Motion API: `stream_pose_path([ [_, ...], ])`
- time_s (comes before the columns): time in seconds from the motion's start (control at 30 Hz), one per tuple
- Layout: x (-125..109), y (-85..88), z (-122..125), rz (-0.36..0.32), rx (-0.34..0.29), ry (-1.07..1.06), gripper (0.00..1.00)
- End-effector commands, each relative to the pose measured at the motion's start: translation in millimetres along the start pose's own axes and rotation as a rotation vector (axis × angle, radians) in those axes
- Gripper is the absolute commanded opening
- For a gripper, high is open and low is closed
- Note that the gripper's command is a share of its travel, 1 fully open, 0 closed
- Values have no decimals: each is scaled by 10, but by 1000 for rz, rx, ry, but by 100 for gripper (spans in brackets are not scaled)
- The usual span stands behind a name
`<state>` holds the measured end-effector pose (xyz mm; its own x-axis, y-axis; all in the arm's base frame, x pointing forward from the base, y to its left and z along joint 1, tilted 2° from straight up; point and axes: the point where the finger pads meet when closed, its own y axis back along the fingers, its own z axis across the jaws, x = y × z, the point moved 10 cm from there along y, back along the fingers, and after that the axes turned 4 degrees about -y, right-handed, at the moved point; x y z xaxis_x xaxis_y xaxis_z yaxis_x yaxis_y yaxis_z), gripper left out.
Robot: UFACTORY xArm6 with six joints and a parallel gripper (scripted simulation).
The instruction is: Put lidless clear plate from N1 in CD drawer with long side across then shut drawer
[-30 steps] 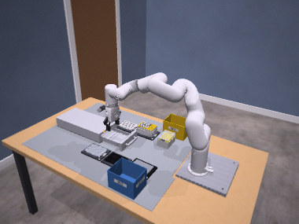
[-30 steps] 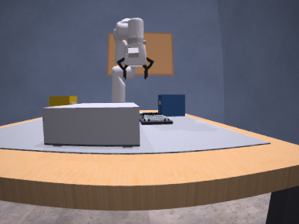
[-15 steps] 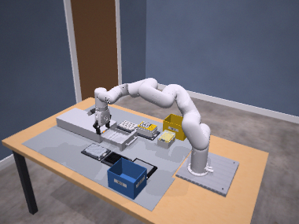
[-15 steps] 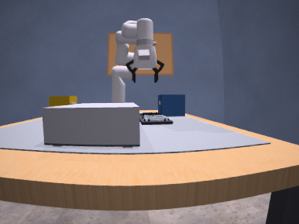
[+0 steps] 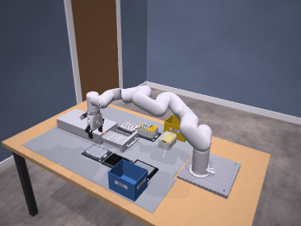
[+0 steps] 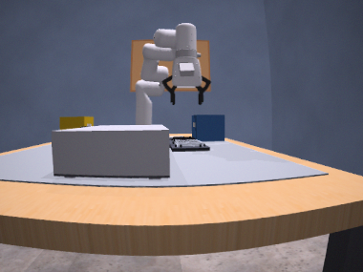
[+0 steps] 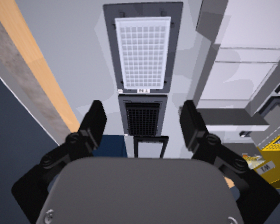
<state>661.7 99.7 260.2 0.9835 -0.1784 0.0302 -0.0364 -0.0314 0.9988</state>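
Note:
The clear plate [image 5: 97, 151] [image 6: 191, 143] [image 7: 142, 52] lies without a lid in the black-framed nest N1 [image 7: 176, 30], its grid of wells facing up. My gripper [image 5: 96, 133] [image 6: 186, 102] [image 7: 142, 109] is open and empty, pointing down. It hangs well above the bench, and in the wrist view the plate shows beyond its fingertips. The drawer [image 5: 118, 138] [image 7: 240, 77] of the cooler stands open toward the arm's base and no plate shows in it. Its bar handle [image 5: 132, 143] is at the front. The cooler's lamp [image 5: 104, 132] is amber.
The cooler housing [image 5: 73, 123] [image 6: 110, 151] stands beside N1. A black plate [image 5: 115, 159] [image 7: 143, 119], an outlined frame [image 7: 151, 138] and the blue bin [image 5: 127, 181] [image 6: 210, 128] [image 7: 111, 145] lie toward the base. The yellow bin [image 5: 173, 128] [image 6: 76, 122] and tip box [image 5: 167, 140] stand across from them.

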Motion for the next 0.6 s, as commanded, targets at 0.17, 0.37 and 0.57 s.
stream_pose_path([
  [0.17,59,31,-26,-5,-2,-1,100],
  [0.37,59,31,-26,-5,-2,-1,100],
  [0.57,60,-52,-26,-5,-2,-1,100],
])
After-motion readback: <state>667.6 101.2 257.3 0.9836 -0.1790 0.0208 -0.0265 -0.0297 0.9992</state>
